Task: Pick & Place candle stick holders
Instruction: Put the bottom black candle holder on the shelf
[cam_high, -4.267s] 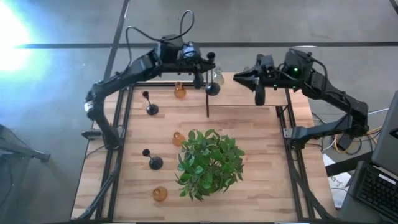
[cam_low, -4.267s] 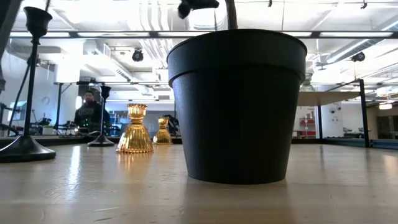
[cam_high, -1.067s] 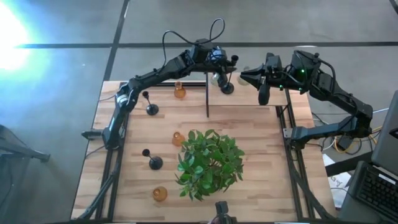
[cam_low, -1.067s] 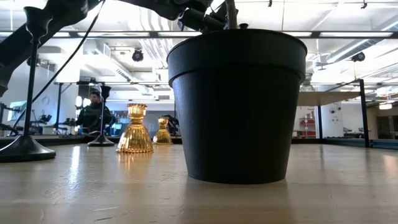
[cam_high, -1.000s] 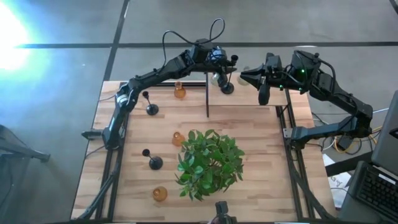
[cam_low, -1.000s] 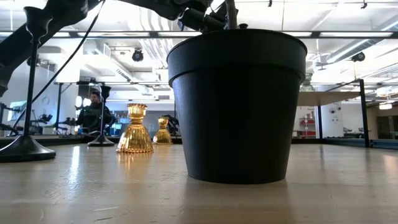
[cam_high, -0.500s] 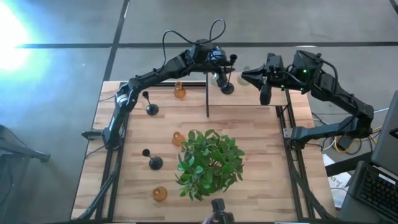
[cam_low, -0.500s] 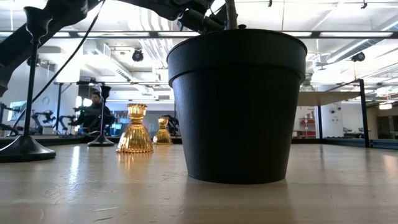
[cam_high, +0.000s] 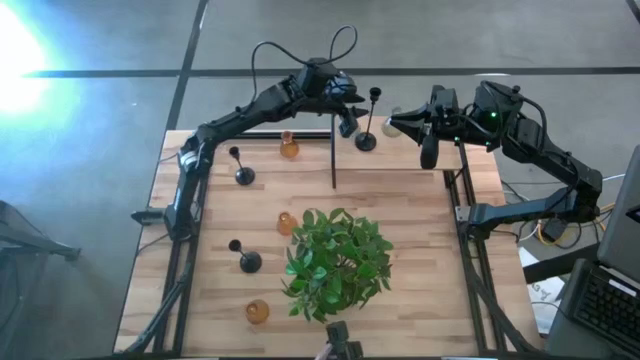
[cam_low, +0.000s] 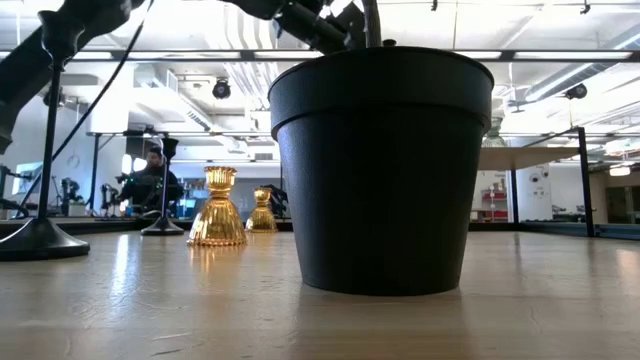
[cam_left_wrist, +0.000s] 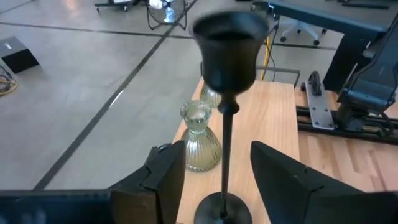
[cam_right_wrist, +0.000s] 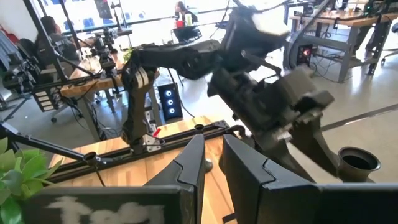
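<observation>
A black thin-stemmed holder (cam_high: 368, 138) stands on its round base at the table's far edge. My left gripper (cam_high: 347, 118) is open just left of it. In the left wrist view the holder's stem (cam_left_wrist: 227, 149) rises between the two spread fingers with a gap on each side. Two clear glass holders (cam_left_wrist: 200, 140) stand just beyond it. Two more black holders (cam_high: 243, 175) (cam_high: 249, 262) and three amber ones (cam_high: 289, 149) (cam_high: 287, 222) (cam_high: 257, 311) stand on the table's left half. My right gripper (cam_high: 425, 152) hangs empty at the far right, its fingers close together.
A green leafy plant (cam_high: 335, 262) in a black pot (cam_low: 380, 170) fills the table's middle and blocks most of the low view. A thin dark rod (cam_high: 332, 160) lies along the tabletop behind it. Bare wood shows at the table's right and near left.
My left gripper has moved down and a little toward the table's right. The holder stays upright at the far edge. A dark object at the near edge has shifted left.
</observation>
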